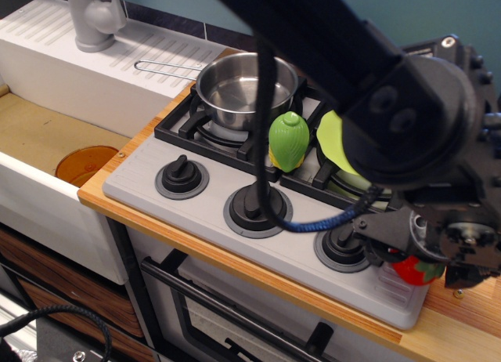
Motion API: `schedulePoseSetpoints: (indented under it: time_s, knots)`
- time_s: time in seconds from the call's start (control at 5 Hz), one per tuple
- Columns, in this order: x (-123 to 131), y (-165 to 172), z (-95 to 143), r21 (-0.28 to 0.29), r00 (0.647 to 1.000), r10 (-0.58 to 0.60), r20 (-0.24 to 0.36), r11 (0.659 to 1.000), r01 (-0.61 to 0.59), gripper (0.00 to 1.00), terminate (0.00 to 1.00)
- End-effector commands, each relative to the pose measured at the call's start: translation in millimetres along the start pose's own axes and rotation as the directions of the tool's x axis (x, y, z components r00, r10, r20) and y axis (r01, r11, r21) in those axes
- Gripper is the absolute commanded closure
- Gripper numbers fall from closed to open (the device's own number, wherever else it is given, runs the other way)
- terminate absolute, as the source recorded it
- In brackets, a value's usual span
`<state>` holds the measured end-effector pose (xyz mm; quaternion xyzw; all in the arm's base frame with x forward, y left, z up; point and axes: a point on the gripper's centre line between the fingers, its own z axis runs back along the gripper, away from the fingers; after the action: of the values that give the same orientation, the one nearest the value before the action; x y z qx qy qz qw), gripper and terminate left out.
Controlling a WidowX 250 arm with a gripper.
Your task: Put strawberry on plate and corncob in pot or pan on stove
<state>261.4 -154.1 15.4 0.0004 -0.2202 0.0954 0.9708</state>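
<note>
The red strawberry (415,271) sits at the front right corner of the grey stove (203,217), mostly covered by the arm. My gripper (423,252) is down over it, its jaws on either side and still apart, so it looks open. The green corncob (288,140) stands between the two burners, beside the steel pot (245,89) on the back left burner. Only a sliver of the lime-green plate (332,139) on the right burner shows behind the arm.
Three black knobs (258,207) line the stove front. A sink (47,135) to the left holds an orange disc (84,164), with a grey faucet (94,17) behind. The pot's wire handle (164,65) points left. A blue cable (321,221) hangs over the middle knob.
</note>
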Motion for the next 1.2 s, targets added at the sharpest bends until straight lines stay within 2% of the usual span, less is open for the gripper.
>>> schedulePoseSetpoints:
  time_s: [0.0, 0.4, 0.6, 1.0]
  knots:
    - [7.0, -5.3, 15.3, 0.044, 0.996, 0.041, -0.076, 0.998, -0.038, 1.0, 0.0]
    - [49.7, -14.8, 63.8, 0.103, 0.983, 0.053, -0.178, 0.994, -0.035, 1.0, 0.0]
    - [85.7, -8.0, 73.2, 0.092, 0.976, 0.023, -0.216, 0.996, -0.003, 1.0, 0.0]
    - [143.7, 15.8, 40.3, 0.024, 0.976, -0.038, -0.213, 0.999, 0.044, 1.0, 0.0]
